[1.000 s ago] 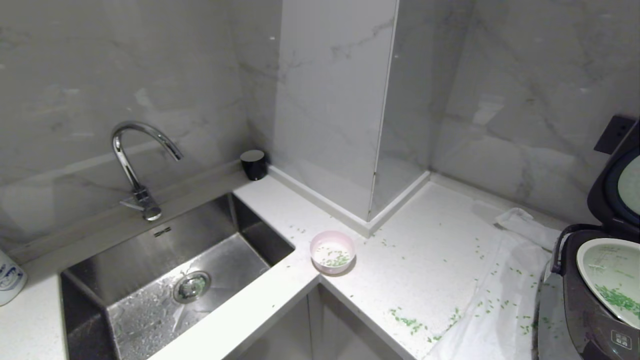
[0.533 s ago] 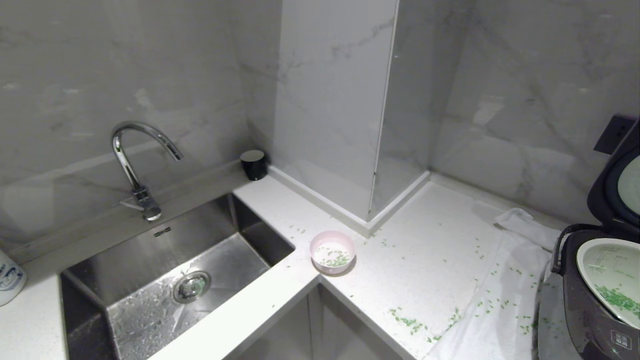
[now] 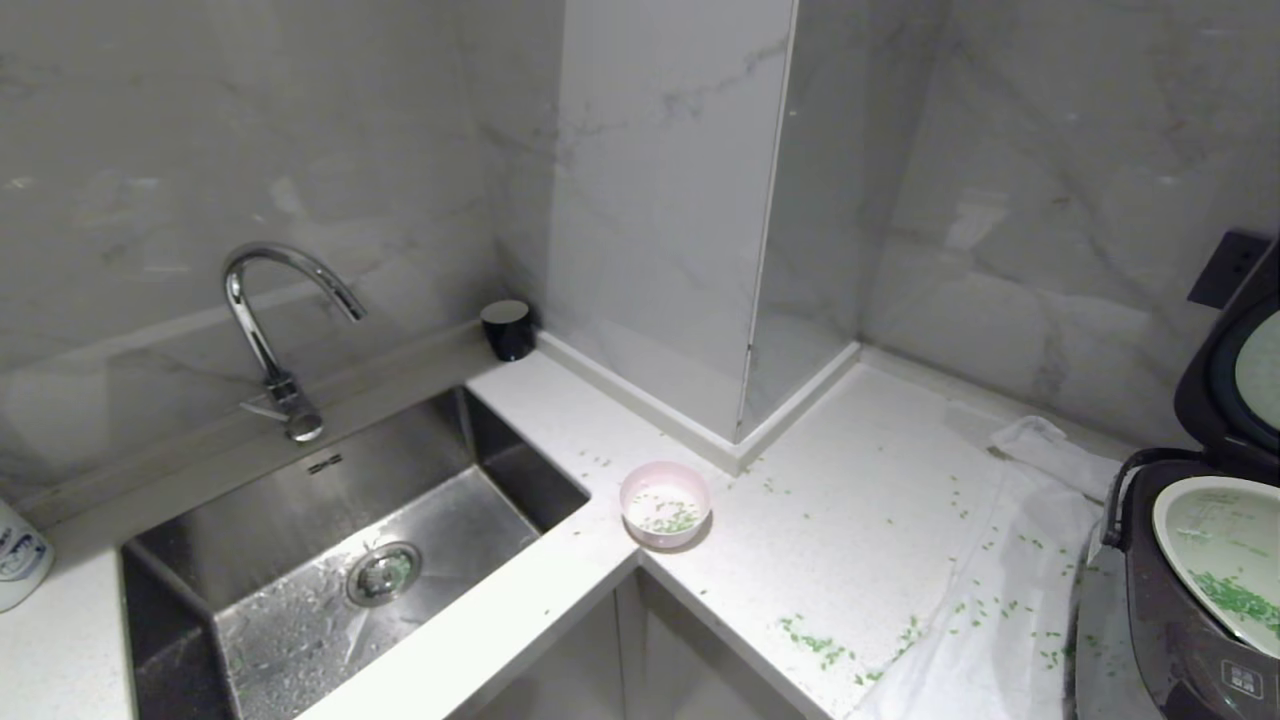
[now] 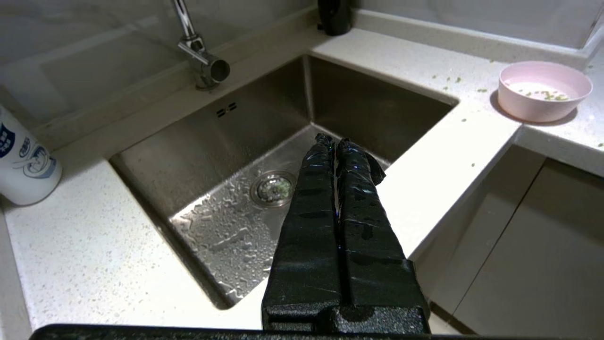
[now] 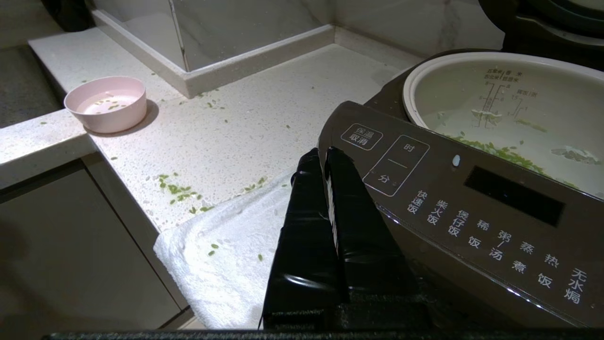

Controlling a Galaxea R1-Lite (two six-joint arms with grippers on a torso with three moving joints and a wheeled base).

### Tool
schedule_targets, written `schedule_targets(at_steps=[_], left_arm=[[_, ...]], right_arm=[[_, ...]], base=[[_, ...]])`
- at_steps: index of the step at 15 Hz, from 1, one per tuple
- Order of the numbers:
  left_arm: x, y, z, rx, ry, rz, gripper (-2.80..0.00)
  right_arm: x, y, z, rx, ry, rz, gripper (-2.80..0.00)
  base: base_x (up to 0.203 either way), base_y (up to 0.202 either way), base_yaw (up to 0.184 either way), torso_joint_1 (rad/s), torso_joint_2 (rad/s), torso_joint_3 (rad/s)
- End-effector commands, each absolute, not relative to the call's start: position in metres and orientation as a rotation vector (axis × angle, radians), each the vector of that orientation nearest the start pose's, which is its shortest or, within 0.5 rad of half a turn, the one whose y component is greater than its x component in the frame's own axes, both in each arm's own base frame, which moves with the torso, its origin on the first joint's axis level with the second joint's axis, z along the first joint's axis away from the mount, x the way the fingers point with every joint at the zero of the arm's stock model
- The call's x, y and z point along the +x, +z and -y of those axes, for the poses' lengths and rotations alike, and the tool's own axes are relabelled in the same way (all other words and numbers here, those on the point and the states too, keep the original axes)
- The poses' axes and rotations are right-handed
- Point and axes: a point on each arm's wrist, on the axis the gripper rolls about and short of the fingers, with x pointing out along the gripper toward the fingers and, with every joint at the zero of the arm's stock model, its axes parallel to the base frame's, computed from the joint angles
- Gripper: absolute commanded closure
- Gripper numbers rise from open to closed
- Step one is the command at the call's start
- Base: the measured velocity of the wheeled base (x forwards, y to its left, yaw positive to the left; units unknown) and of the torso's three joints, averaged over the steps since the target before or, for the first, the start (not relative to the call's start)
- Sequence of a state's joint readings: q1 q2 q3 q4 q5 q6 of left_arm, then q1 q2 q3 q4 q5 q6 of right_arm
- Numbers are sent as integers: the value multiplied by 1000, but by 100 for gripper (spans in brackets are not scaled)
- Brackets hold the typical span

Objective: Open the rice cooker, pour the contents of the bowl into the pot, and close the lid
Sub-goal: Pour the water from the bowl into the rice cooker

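Rice cooker (image 3: pixel 1190 590) at the right end of the tabletop (image 3: pixel 850 520), on a white towel (image 3: pixel 1000 600), lid (image 3: pixel 1235 370) raised on its hinge, inner pot (image 5: pixel 509 108) exposed with green bits (image 5: pixel 495 151) in the bottom. Pink bowl (image 3: pixel 665 503) upright at the inner front corner, just beside the sink (image 3: pixel 330 560), only a few green bits inside; more scattered over tabletop and towel. Left gripper (image 4: pixel 336 141) clenched and empty, out over the sink's front edge; right gripper (image 5: pixel 321 160) likewise clenched on nothing, just before the cooker's front panel. Probably only the lid left to close: best done by reaching above the raised lid with the right gripper, pressing down on its top near the front edge, away from the hinge, steadily until latched, keeping clear of the pot's rim and the buttons.
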State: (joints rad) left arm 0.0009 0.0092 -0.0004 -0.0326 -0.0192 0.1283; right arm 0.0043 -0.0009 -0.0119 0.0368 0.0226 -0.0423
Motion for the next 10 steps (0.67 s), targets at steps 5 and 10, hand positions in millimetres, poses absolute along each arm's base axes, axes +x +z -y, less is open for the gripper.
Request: schedule_targets(at_steps=[5,10], left_arm=[[-22,75,0,106,-11,25,0],[-22,75,1,98,-18,22,0]], right_arm=[[-24,75,0,-45,29,-24,0],[-24,75,0,-49,31,-22,0]], base=[[0,0,0,0,0,0],[0,0,0,0,0,0]])
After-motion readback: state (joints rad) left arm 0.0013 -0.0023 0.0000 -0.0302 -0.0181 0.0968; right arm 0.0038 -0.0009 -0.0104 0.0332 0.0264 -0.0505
